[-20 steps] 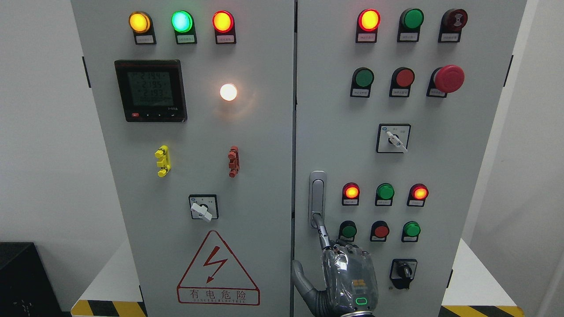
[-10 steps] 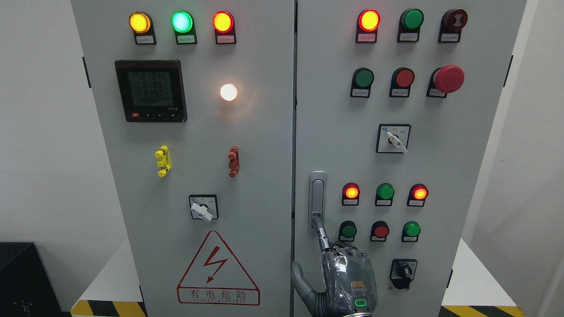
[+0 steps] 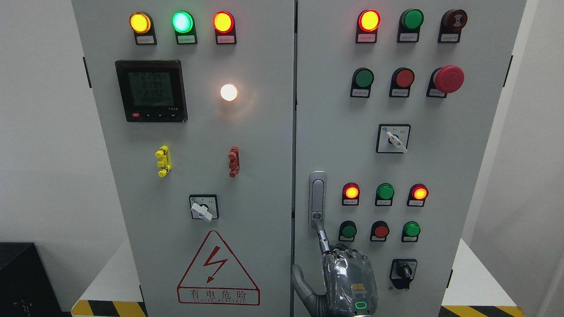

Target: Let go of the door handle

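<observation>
Door handle (image 3: 317, 193), silver and upright, sits at the left edge of the right door (image 3: 440, 176) of the grey control cabinet (image 3: 264, 132), level with a row of three round lamps (image 3: 385, 192). Where do we see the hand?

We see the right hand (image 3: 348, 277) coming up from the bottom edge, right of the middle, its back toward us, just under the handle.

And its fingers?

One finger (image 3: 323, 237) is stretched straight up, and its tip meets the lower end of the handle. The other fingers are curled in at the knuckles, and the thumb (image 3: 299, 281) juts out to the left, in front of the seam between the two doors. We see nothing grasped: no finger wraps the handle.

How does the door itself stand?

Both doors look flush with each other, with only a thin dark seam between them.

What else do we make out near the hand?

A row of three push buttons (image 3: 380, 230) lies just right of the outstretched finger, and a black rotary switch (image 3: 403, 273) sits to the right of the hand.
</observation>
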